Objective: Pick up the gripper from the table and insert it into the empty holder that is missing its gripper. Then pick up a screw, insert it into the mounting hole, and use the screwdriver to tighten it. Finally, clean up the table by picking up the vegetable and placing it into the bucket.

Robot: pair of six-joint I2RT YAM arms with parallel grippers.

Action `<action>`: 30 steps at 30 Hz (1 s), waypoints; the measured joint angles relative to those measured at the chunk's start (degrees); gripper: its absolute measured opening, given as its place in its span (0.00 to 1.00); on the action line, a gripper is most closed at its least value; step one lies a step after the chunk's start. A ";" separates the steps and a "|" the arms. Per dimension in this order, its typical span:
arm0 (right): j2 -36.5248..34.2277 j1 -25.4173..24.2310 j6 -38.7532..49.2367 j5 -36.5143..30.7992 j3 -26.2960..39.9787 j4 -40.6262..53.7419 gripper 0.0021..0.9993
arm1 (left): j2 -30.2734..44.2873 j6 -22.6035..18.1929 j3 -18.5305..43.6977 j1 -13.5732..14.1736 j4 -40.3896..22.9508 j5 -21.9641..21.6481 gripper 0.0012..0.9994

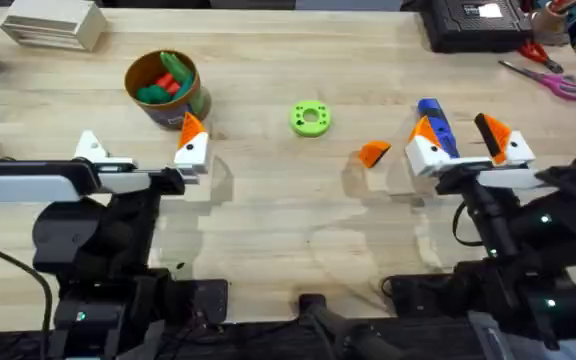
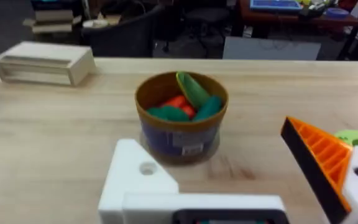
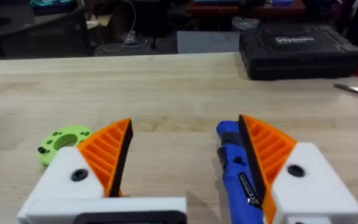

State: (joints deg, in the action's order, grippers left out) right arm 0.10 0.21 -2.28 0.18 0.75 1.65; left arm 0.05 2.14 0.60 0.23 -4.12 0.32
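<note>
- We see the left gripper [image 1: 138, 152] spread, its holder [image 2: 135, 180] bare (no orange tip).
- Right gripper [image 1: 465, 140] spread, screwdriver [image 3: 236, 171] between the fingers.
- Loose gripper [image 1: 374, 153] at 4 o'clock from green ring [image 1: 310, 118].

Orange wedge gripper [image 1: 374, 153] lies loose on table, blue screwdriver [image 1: 436, 126] beyond it, vegetable-filled bucket [image 1: 167, 88] far left

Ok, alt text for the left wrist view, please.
The left gripper has one white holder bare of its tip and one orange ribbed tip on the other side. Beyond it on the wooden table stands the bucket, holding green and red toy vegetables; a pale box lies farther back.
</note>
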 joint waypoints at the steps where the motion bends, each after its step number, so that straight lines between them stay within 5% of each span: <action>1: 0.00 0.00 -0.41 -0.05 0.76 1.53 0.99 | 0.00 0.76 0.57 0.00 -2.25 0.00 0.99; 6: -2.13 0.00 -0.29 0.51 8.42 14.47 0.99 | 1.20 3.04 10.32 0.00 -17.31 0.07 0.99; 13: -12.68 0.00 -0.27 1.18 25.50 26.76 0.99 | 13.30 3.96 35.70 0.00 -46.02 -0.45 0.99; 17: -20.12 0.00 -0.27 1.54 33.46 31.44 0.99 | 23.61 3.94 43.05 0.00 -48.91 -1.02 0.99; 21: -25.31 0.00 -0.27 2.93 37.92 31.84 0.99 | 32.28 3.15 43.74 0.00 -49.72 -1.68 0.99; 30: -26.03 0.00 -0.25 3.81 38.52 32.26 0.99 | 43.60 2.59 43.69 0.00 -56.96 -1.42 0.99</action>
State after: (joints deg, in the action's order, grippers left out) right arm -25.93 0.21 -2.53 3.99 39.27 33.91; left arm 43.66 4.73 44.29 0.23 -61.08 -1.10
